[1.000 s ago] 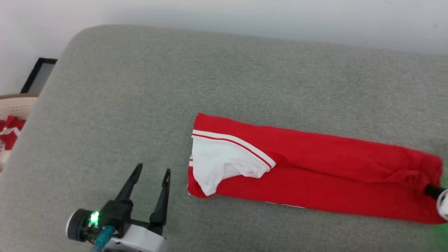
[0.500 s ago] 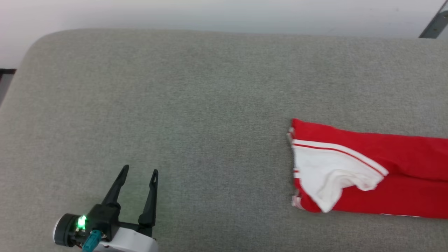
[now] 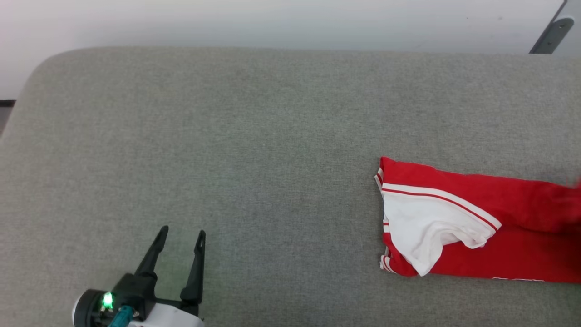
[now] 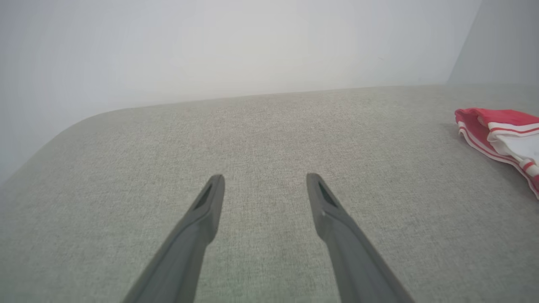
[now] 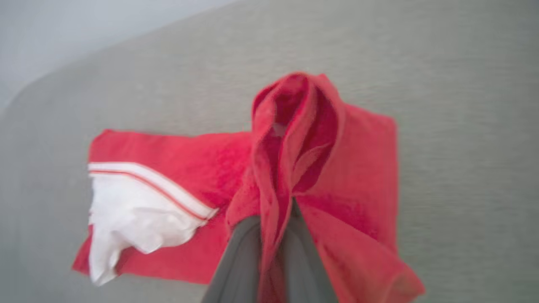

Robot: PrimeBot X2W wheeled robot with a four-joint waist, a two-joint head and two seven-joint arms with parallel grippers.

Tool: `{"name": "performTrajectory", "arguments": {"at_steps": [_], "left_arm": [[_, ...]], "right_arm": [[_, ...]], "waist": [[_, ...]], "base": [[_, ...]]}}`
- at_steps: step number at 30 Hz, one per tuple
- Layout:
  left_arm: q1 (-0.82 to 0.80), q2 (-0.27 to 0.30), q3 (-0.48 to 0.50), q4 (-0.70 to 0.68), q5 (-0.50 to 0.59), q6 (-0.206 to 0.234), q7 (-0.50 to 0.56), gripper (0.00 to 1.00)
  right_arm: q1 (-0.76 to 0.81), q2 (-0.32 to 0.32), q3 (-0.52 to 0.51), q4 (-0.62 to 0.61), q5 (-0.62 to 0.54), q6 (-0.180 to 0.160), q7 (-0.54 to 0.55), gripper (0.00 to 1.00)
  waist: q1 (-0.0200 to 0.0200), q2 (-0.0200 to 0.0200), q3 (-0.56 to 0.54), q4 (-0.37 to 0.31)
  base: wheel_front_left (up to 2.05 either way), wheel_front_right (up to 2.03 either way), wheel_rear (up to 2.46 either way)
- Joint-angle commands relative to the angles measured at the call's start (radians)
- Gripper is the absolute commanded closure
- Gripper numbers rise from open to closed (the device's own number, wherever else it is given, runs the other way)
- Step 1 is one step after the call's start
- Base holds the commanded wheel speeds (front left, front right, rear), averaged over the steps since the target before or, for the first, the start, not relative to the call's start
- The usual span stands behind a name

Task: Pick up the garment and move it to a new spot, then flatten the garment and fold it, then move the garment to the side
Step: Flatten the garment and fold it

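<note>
Far left: left gripper (image 3: 181, 230), jaws wide and empty, low over bare cushion (image 3: 272, 136). Its wrist view gives the same spread fingers (image 4: 210, 202) with nothing between them. Well apart from the shirt.

Centre: grey cushion bare from that gripper across to the shirt. Rounded corner at far left, wall (image 3: 272, 22) along the back.

Right: shirt (image 3: 476, 218) lies as a long folded strip. The white sleeve (image 3: 422, 227) end points toward the centre; the other end runs off the head view's right edge. In its wrist view the right gripper (image 5: 273, 214) has narrow jaws pinched on the red end, which bunches up off the cushion and drapes around the fingers.

Step, as I judge it: the fold, with the strip being doubled end over end. Flattening looks done; the move aside is not yet done.

Next calls for carrying the pinched end low toward the sleeve end, laying it square on the strip's long edges, then letting go. Bunched cloth may land crooked; the left gripper is free to pin or smooth.

Room: plenty leftward. The back edge is clear of the shirt. Front edge unseen, so I cannot tell the margin there.
</note>
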Motion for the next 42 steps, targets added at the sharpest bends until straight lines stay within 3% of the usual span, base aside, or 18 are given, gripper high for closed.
{"name": "performTrajectory", "arguments": {"at_steps": [1, 5, 10, 19, 32, 33, 34, 35, 36, 42], "left_arm": [[0.009, -0.003, 0.002, 0.001, -0.005, -0.005, -0.001, 0.0], [0.015, -0.019, -0.002, 0.004, -0.01, -0.006, -0.001, 0.0], [-0.001, -0.031, -0.014, 0.01, -0.01, -0.006, -0.001, 0.0], [-0.041, -0.048, -0.034, 0.019, -0.015, -0.007, -0.001, 0.0], [-0.052, -0.066, -0.055, 0.039, -0.036, -0.007, -0.001, 0.0], [-0.051, -0.066, -0.055, 0.041, -0.037, -0.007, -0.001, 0.0], [-0.05, -0.066, -0.056, 0.042, -0.036, -0.007, -0.001, 0.0], [-0.048, -0.064, -0.054, 0.043, -0.035, -0.007, -0.001, 0.0], [-0.047, -0.062, -0.053, 0.045, -0.035, -0.007, -0.001, 0.0], [-0.035, -0.043, -0.052, 0.049, -0.043, -0.007, -0.001, 0.0]], "right_arm": [[0.013, 0.016, 0.027, -0.035, 0.009, -0.001, 0.013, 1.0], [0.016, 0.067, 0.14, -0.209, 0.028, -0.001, 0.075, 1.0], [-0.039, 0.116, 0.286, -0.274, -0.006, -0.001, 0.136, 1.0], [-0.152, 0.156, 0.436, -0.19, -0.08, -0.001, 0.107, 1.0], [-0.151, 0.169, 0.474, -0.016, -0.108, -0.001, -0.032, 1.0], [-0.153, 0.17, 0.483, -0.009, -0.1, -0.001, -0.036, 0.88], [-0.157, 0.169, 0.491, -0.004, -0.091, -0.001, -0.037, 0.58], [-0.162, 0.17, 0.495, -0.002, -0.079, -0.001, -0.042, 0.13], [-0.166, 0.171, 0.497, 0.0, -0.071, -0.001, -0.048, 0.0], [-0.178, 0.148, 0.488, -0.014, -0.016, -0.001, -0.075, 0.0]], "waist": [[0.0, 0.0, -0.004, 0.007], [0.0, 0.0, -0.002, 0.021], [0.0, 0.0, 0.011, 0.051], [0.0, 0.0, 0.042, 0.102], [0.0, 0.0, 0.037, 0.118], [0.0, 0.0, 0.032, 0.115], [0.0, 0.0, 0.027, 0.11], [0.0, 0.0, 0.021, 0.105], [0.0, 0.0, 0.015, 0.099], [0.0, 0.0, -0.019, 0.053]], "base": [[0.0, 0.0, 0.0], [0.0, 0.0, 0.0], [0.0, 0.0, 0.0], [0.0, 0.0, 0.0], [0.0, 0.0, 0.0], [0.0, 0.0, 0.0], [0.0, 0.0, 0.0], [0.0, 0.0, 0.0], [0.0, 0.0, 0.0], [0.0, 0.0, 0.0]]}}
